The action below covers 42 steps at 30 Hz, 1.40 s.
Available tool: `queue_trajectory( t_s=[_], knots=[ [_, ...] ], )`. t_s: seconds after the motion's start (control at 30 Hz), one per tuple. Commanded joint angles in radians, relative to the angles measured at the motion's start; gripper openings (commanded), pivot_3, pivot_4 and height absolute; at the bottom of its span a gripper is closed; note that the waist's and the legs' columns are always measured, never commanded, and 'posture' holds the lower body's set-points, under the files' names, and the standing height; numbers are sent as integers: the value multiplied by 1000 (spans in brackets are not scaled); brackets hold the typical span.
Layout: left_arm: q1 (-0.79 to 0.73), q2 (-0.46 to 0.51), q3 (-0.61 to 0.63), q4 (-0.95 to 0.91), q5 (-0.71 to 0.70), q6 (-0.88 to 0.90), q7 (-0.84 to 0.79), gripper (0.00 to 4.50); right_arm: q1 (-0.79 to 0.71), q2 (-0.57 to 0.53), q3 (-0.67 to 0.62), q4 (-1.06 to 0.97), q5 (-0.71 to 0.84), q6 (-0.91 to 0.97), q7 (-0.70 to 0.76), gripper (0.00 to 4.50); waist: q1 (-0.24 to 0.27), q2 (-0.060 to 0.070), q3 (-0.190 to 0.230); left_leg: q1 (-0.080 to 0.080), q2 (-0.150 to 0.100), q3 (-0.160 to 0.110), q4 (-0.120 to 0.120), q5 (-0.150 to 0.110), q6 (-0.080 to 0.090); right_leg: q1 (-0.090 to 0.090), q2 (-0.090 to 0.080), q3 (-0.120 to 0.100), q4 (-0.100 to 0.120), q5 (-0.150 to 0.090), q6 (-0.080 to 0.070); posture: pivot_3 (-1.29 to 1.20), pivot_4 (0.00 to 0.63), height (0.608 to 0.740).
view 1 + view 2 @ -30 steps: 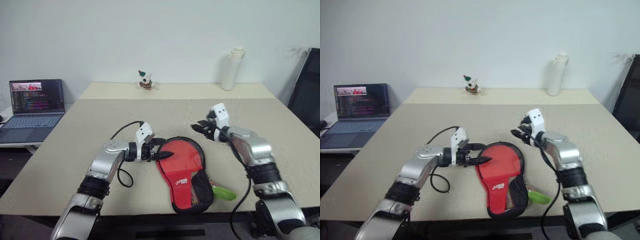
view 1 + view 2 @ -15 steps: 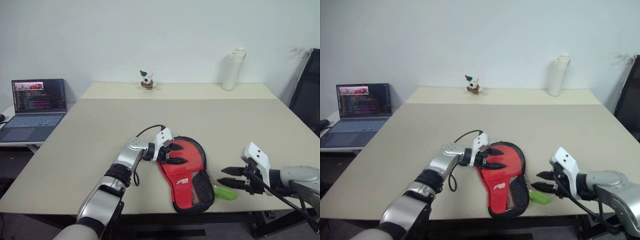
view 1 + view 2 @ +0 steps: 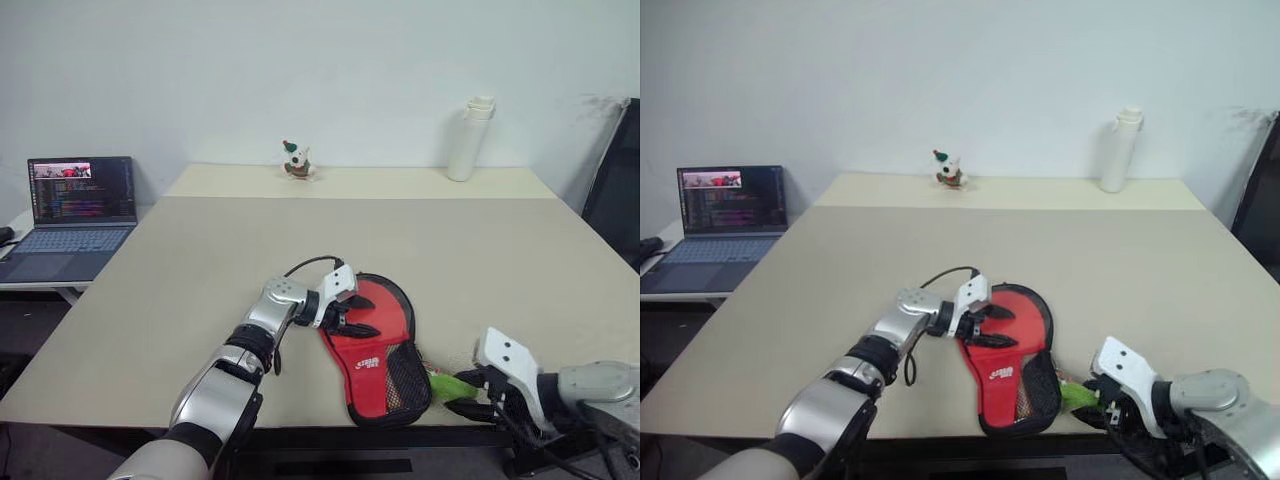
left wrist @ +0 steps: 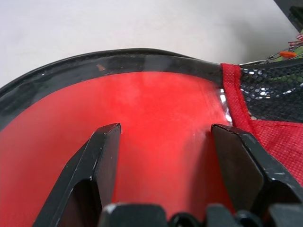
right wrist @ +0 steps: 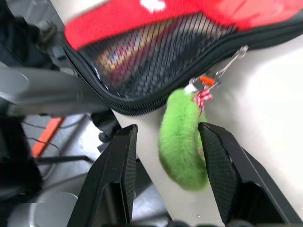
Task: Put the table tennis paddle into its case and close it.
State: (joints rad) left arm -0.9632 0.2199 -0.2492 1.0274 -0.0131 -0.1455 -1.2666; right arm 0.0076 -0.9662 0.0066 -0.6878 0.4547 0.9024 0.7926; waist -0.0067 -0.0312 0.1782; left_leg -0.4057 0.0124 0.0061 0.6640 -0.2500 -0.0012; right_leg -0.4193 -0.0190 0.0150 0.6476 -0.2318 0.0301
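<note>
The left arm is reaching in from the near left edge of the beige rectangular table (image 3: 200,250), elbow bent, forearm running toward the middle, and the left gripper (image 3: 357,315) is pointing sideways over the round end of the soft paddle-shaped zip case (image 3: 375,345), whose red face with white logo and black mesh pocket is turned up. In the left wrist view its two black fingers (image 4: 102,156) are standing spread apart just over the red surface with nothing between them; whether they are touching the fabric cannot be told. The table tennis paddle itself is not clearly distinguishable; a bit of light wood and colour is showing through the mesh pocket (image 5: 156,47).

The right arm is lying low at the near right corner, and the right gripper (image 3: 1102,400) is pointing toward the case's narrow end. Its fingers (image 5: 118,165) are held apart on either side of the small green fuzzy charm (image 5: 182,142), which is lying on the table beside the case's zip edge, clipped there by a metal ring; they are not closing on it.

Compared with a second ago, the right arm has been pulling back from the middle of the table and sinking to the near edge, and the left gripper has been shifting further over the case. The case is lying where it was.
</note>
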Motion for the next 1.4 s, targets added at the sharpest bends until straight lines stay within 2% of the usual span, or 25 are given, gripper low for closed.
queue_trajectory(
  t_s=[0.03,0.1,0.27,0.6,0.83,1.4],
  knots=[
    [11,-9,0,10,15,-10,-16,3315,-34,23,18,20,-38,-48,-31,2030,0,0,0,0,0,0,0,0,0,0,0,0,0,0,0,0,150,740],
    [15,-10,0,8,16,-10,-20,3315,-41,30,15,22,-33,-51,-29,1619,1,0,0,0,0,0,0,0,0,0,0,0,0,0,0,0,150,740],
    [23,-17,-1,15,21,-12,-19,3315,41,-17,-27,-30,-10,-59,27,10,5,0,0,0,0,0,0,0,0,0,0,0,0,0,0,0,150,740],
    [24,-37,-2,29,30,-13,-13,3315,238,-126,-124,-115,-21,-130,117,10,6,0,-1,6,0,-2,0,0,0,8,-1,-2,-2,0,0,0,150,740],
    [21,-46,-2,38,36,-16,-4,3315,349,-199,-57,-203,-72,-241,194,10,6,0,-2,6,0,-2,0,0,0,9,-1,-2,-2,-1,1,0,150,740],
    [24,-45,2,27,35,-16,20,3315,255,-186,128,-191,-112,-347,239,10,6,-1,-2,7,0,-3,1,0,0,10,-2,-3,-2,0,1,0,150,740]
  ],
)
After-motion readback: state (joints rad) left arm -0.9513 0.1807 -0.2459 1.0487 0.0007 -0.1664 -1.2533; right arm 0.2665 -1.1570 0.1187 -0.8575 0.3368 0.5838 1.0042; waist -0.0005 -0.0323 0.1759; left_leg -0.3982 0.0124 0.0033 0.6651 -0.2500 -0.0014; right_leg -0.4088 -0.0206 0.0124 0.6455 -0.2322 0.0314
